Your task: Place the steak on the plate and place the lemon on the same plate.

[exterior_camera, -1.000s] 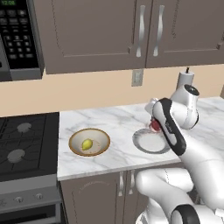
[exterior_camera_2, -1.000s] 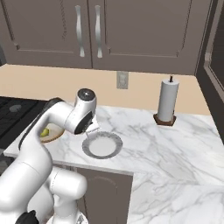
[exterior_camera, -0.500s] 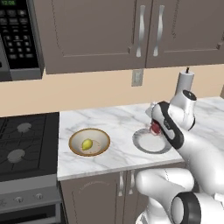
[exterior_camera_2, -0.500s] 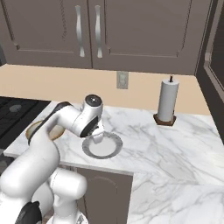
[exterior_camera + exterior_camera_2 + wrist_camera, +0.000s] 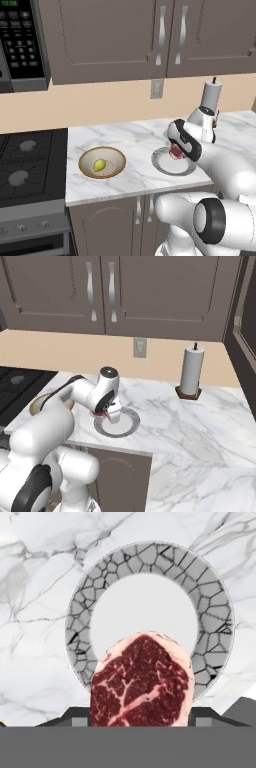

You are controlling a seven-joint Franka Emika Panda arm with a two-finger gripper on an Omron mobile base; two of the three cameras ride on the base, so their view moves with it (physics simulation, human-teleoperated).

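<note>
The steak [image 5: 142, 682], red meat with white marbling, hangs between my fingertips over the near side of the plate [image 5: 150, 554]. My gripper [image 5: 141, 716] is shut on it. From the base cameras the gripper [image 5: 176, 150] [image 5: 110, 413] sits low above the grey-rimmed plate [image 5: 170, 171] [image 5: 126, 426], with the steak [image 5: 176, 152] [image 5: 101, 413] showing under the hand. The lemon [image 5: 100, 164] lies in a tan bowl [image 5: 116, 167] to the plate's left, apart from the arm.
A stove [image 5: 25, 165] borders the counter on the left, with a microwave [image 5: 20, 40] above it. A paper towel roll [image 5: 210, 97] [image 5: 191, 371] stands at the back wall. The counter's front edge runs close to the plate. The tan bowl [image 5: 36, 404] peeks out behind my arm.
My hand has carried the steak a little further over the plate and lower toward it. The lemon and bowl have not moved.
</note>
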